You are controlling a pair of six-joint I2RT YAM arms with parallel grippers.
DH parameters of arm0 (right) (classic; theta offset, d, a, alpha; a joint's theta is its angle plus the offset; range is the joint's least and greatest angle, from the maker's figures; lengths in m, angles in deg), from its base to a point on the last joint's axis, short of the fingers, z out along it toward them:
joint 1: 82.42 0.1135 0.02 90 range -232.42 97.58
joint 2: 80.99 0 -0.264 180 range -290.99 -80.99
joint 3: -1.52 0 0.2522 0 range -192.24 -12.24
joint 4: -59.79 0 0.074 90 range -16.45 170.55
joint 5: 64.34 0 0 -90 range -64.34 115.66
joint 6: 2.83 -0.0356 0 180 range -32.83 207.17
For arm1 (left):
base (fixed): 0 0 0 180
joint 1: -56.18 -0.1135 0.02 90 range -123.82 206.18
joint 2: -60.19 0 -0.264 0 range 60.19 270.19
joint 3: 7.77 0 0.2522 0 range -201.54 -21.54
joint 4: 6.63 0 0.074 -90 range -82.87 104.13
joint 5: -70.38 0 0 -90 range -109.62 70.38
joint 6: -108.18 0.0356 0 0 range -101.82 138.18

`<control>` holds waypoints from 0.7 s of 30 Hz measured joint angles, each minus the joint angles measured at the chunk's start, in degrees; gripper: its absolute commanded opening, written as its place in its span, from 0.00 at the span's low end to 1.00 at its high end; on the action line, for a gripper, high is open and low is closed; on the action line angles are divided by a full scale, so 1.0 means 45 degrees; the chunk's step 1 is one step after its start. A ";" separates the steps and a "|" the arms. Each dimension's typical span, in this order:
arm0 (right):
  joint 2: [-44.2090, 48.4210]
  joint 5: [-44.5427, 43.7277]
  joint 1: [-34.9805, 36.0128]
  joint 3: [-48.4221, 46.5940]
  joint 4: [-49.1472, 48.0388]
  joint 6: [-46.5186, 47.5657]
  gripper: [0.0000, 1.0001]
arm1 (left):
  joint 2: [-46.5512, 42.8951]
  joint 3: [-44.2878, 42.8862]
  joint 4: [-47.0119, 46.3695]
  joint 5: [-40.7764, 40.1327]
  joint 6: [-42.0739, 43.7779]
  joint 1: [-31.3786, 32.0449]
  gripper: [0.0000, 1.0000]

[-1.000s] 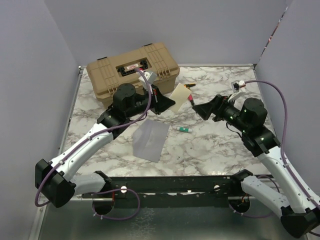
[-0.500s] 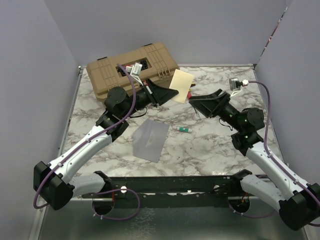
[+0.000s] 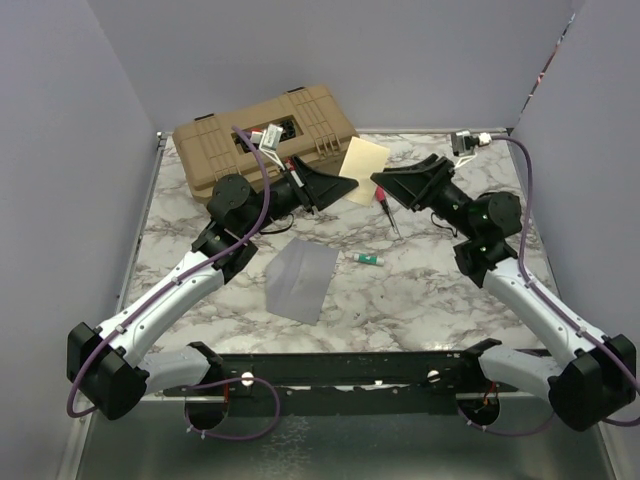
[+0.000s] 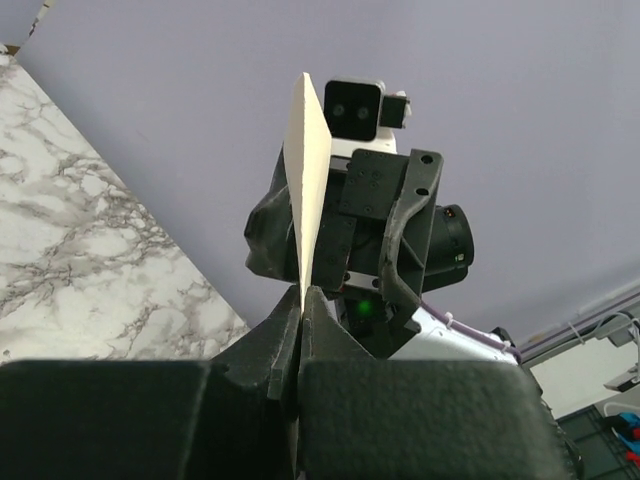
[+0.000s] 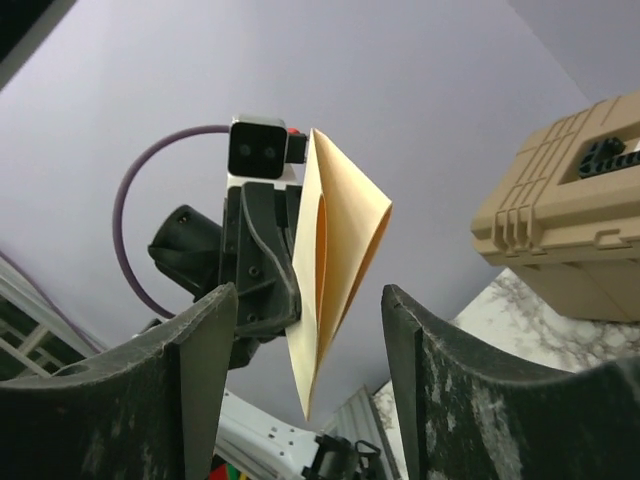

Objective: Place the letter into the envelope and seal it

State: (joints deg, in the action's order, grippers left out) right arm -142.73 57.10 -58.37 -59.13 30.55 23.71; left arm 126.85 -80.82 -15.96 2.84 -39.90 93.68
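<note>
The letter [image 3: 364, 162], a pale tan folded sheet, is held up in the air above the table's back middle. My left gripper [image 3: 350, 186] is shut on its left edge. In the left wrist view the letter [image 4: 304, 180] stands edge-on out of the closed left gripper [image 4: 301, 298]. My right gripper [image 3: 380, 187] faces it from the right, open. In the right wrist view the letter [image 5: 335, 260] hangs between and just beyond the spread fingers [image 5: 205, 370], touching neither. The envelope [image 3: 300, 280], grey-lilac, lies flat on the marble in front of the left arm.
A tan hard case [image 3: 262, 140] stands at the back left and also shows as the case [image 5: 565, 215] in the right wrist view. A small green-and-white tube [image 3: 366, 259] and a thin red-handled tool [image 3: 389, 213] lie on the table [image 3: 430, 290] near the middle.
The left arm lifted and turned the letter, then held still. The right gripper swung up and left to the letter, and its jaws have narrowed a little.
</note>
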 measured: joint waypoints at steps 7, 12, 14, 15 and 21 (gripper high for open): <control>-0.0826 0.0427 0.0000 -0.0301 -0.0942 -0.0534 0.01 | 0.0000 0.0112 0.0029 0.0097 0.0068 0.0000 0.14; -0.0845 0.0461 0.0000 -0.0772 0.0699 0.0403 0.01 | 0.0000 0.0107 0.0928 -0.0350 0.0976 0.0005 0.54; -0.0753 0.0019 0.0000 -0.1049 0.2200 0.1326 0.01 | -0.0005 0.0087 0.1938 -0.0918 0.1613 0.0005 0.66; -0.0709 -0.0282 0.0005 -0.1132 0.2885 0.1797 0.01 | -0.0005 0.0078 0.2438 -0.1273 0.1817 0.0010 0.72; -0.1258 -0.2390 0.0005 -0.1243 0.6679 0.4095 0.01 | -0.0170 0.0413 0.6951 -0.5455 0.2909 0.0015 0.81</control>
State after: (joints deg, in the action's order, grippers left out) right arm -148.39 46.35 -58.35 -64.73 60.60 42.14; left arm 126.08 -78.96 15.32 -21.71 -26.81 93.74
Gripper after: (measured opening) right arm 0.006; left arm 0.795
